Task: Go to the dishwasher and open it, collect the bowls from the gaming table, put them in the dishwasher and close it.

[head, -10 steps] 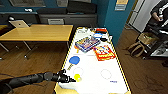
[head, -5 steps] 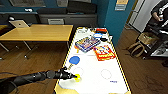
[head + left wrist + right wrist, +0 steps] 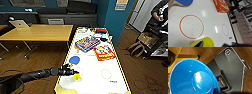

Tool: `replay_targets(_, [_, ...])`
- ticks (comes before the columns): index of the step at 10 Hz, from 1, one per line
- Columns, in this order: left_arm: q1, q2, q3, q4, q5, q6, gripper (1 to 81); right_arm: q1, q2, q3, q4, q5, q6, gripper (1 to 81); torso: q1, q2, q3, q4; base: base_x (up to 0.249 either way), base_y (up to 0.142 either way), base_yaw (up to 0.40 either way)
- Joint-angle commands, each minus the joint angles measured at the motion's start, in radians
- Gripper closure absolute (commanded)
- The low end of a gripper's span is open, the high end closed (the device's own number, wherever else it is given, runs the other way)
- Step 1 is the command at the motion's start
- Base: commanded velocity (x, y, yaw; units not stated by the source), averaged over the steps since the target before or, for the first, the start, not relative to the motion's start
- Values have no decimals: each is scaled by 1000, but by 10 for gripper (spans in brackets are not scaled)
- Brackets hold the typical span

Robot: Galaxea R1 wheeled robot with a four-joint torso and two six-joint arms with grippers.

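The gaming table [image 3: 100, 65] with its glossy white top [image 3: 209, 18] stretches ahead. One blue table-tennis paddle rests near its left edge, and its edge also shows in the left wrist view [image 3: 184, 1]. My left gripper [image 3: 72, 72] reaches over the table from the left, just short of that paddle and at the rim of a yellow bowl [image 3: 77, 77] [image 3: 205, 42]. A blue bowl [image 3: 193, 78] hangs above the wooden floor, with my right gripper [image 3: 217, 91] shut on its rim. The dishwasher is out of view.
Game boxes lie on the table's far half, among them a red box [image 3: 104, 52] [image 3: 221, 5] and a flat colourful one [image 3: 86, 43]. A wooden table [image 3: 37, 32] with a laptop [image 3: 18, 23] stands left. A person [image 3: 160, 15] sits at the far right.
My left arm has shifted a little over the near left part of the table, staying beside the yellow bowl. The blue paddle on the table has not moved.
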Motion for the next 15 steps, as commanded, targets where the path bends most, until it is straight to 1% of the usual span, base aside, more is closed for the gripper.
replay_targets(1, [-132, 10, 0, -4, 31, -1, 10, 38, -38, 32, -22, -39, -1, 811, 0, 0, 0, 0, 0, 0, 0])
replay_targets(5, [-127, 59, -31, 1, 34, -1, 10, 35, -34, 32, -24, -39, -4, 811, 0, 0, 0, 0, 0, 0, 0])
replay_targets(7, [-127, 68, -36, 11, 35, -1, 10, 36, -29, 29, -24, -39, -4, 811, 0, 0, 0, 0, 0, 0, 0])
replay_targets(10, [-132, 52, -37, 8, 51, -1, 10, 41, -29, 30, -24, -41, -4, 811, 0, 0, 0, 0, 0, 0, 0])
replay_targets(13, [-132, 30, -71, 8, 52, -1, 10, 45, -25, 32, -22, -53, -4, 811, 0, 0, 0, 0, 0, 0, 0])
replay_targets(15, [-132, 6, -66, 7, 52, -1, 10, 50, -25, 33, -22, -54, -4, 811, 0, 0, 0, 0, 0, 0, 0])
